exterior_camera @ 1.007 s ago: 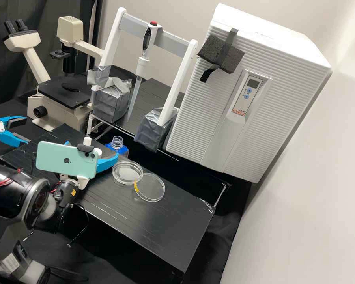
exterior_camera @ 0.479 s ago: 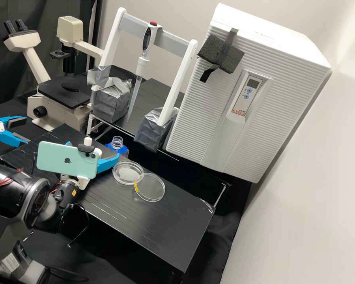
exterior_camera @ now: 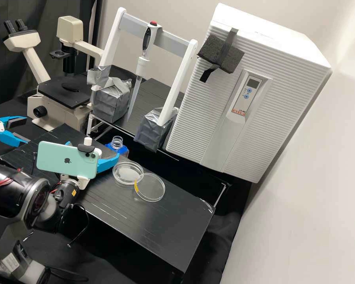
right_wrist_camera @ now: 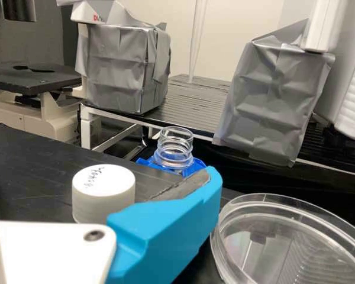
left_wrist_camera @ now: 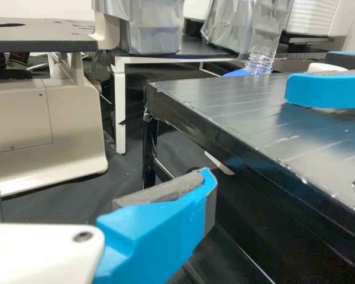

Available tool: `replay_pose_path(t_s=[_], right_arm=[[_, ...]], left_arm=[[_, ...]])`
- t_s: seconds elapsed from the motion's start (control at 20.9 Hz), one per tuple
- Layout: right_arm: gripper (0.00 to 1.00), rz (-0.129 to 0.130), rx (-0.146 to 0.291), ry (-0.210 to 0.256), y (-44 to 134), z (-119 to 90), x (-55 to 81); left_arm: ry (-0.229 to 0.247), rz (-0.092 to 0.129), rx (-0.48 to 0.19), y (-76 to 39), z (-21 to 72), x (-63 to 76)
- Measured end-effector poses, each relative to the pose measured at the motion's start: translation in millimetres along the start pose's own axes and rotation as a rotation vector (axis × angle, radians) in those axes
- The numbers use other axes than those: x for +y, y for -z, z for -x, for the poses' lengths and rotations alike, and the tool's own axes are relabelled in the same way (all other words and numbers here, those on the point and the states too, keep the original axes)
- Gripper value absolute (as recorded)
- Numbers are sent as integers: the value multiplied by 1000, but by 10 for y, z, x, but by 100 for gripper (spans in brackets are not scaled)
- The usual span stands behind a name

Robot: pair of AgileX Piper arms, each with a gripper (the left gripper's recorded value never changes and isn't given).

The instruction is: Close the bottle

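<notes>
Step in hand, apparently: cap pickup. Right gripper (exterior_camera: 105, 158) spread wide, white cap (right_wrist_camera: 103, 188) beside its finger (right_wrist_camera: 165, 225), ungripped. Uncapped bottle (exterior_camera: 116, 142) upright at gripper's 1 o'clock, counter (exterior_camera: 146, 221) far edge. Next: clamp cap, lift, centre over neck, twist.

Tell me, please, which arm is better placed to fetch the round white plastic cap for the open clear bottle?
Probably right. The right gripper is over the black raised platform, beside the round white plastic cap, the open clear bottle ahead. The left gripper, open, is off the platform's edge.
</notes>
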Motion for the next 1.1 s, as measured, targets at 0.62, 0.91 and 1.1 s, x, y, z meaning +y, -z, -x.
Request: replay_pose_path(t_s=[0.62,0.91,1.1], right_arm=[[0,-32,4,4,1,0,-1],[0,-54,7,-18,3,6,45],[0,-55,4,-21,-4,6,51]], left_arm=[[-12,14,25,20,6,5],[-12,14,25,20,6,5],[-12,14,25,20,6,5]])
